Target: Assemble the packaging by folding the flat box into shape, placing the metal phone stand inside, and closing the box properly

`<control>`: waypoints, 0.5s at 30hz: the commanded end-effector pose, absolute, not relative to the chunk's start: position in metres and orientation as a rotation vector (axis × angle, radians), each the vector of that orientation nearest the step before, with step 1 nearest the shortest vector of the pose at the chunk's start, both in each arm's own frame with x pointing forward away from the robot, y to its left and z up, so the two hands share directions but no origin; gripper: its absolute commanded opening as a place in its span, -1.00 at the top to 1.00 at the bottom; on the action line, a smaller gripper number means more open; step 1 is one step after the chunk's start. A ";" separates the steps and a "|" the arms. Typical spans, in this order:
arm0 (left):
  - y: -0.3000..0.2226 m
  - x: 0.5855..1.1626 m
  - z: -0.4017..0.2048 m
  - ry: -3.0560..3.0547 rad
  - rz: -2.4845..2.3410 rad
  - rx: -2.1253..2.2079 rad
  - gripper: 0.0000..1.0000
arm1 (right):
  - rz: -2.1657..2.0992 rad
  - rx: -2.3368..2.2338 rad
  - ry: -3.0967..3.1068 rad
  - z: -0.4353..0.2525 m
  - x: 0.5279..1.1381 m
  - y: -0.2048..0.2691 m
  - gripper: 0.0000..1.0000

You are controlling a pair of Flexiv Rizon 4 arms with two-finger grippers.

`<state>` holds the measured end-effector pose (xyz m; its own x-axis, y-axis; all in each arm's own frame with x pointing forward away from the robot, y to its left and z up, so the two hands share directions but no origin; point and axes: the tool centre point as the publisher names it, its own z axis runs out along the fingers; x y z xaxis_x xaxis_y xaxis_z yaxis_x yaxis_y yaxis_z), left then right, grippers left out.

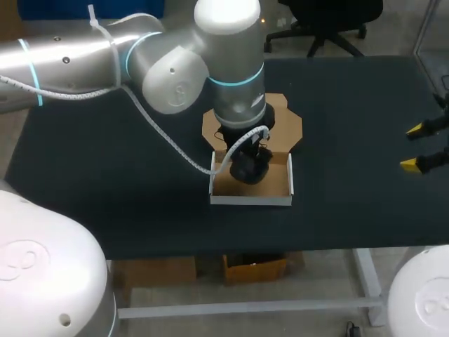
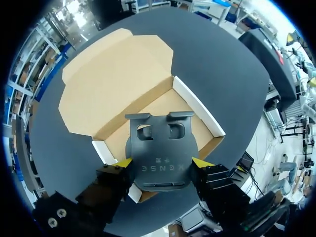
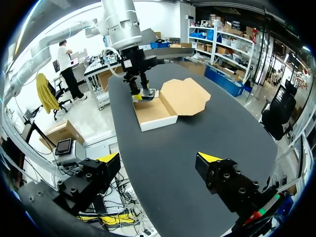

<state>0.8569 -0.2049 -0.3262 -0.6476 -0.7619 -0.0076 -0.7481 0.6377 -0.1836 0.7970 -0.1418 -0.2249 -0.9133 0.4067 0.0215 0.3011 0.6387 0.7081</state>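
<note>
Dark table (image 1: 105, 175), seemingly matte black, evenly lit.

dark metal phone stand (image 2: 160, 160) held over open cardboard box (image 2: 113, 84)

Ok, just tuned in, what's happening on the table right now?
The left gripper is shut on the metal phone stand and holds it above the folded box. The stand does not touch the box floor yet. The lid lies open and flat behind the box. The right gripper is open and empty, off by the right edge of the table.
</note>
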 end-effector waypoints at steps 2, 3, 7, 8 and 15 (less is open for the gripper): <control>-0.210 0.857 -0.334 2.771 -0.260 -1.270 1.00 | 1.138 0.588 2.717 -0.223 0.796 -0.143 -1.00; -0.210 0.857 -0.336 2.764 -0.259 -1.261 1.00 | 1.138 0.588 2.717 -0.223 0.796 -0.143 -1.00; -0.213 0.861 -0.341 2.765 -0.263 -1.252 1.00 | 1.138 0.588 2.717 -0.223 0.796 -0.143 -1.00; -0.213 0.862 -0.342 2.768 -0.263 -1.255 1.00 | 1.138 0.588 2.717 -0.223 0.796 -0.143 -1.00; -0.220 0.869 -0.355 2.774 -0.247 -1.253 1.00 | 1.138 0.588 2.717 -0.223 0.796 -0.143 -1.00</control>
<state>0.8641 -0.2128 -0.3491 -0.6602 -0.7511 -0.0086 -0.7359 0.6491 -0.1924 0.7969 -0.1418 -0.2249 -0.9133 0.4068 0.0215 0.3011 0.6387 0.7081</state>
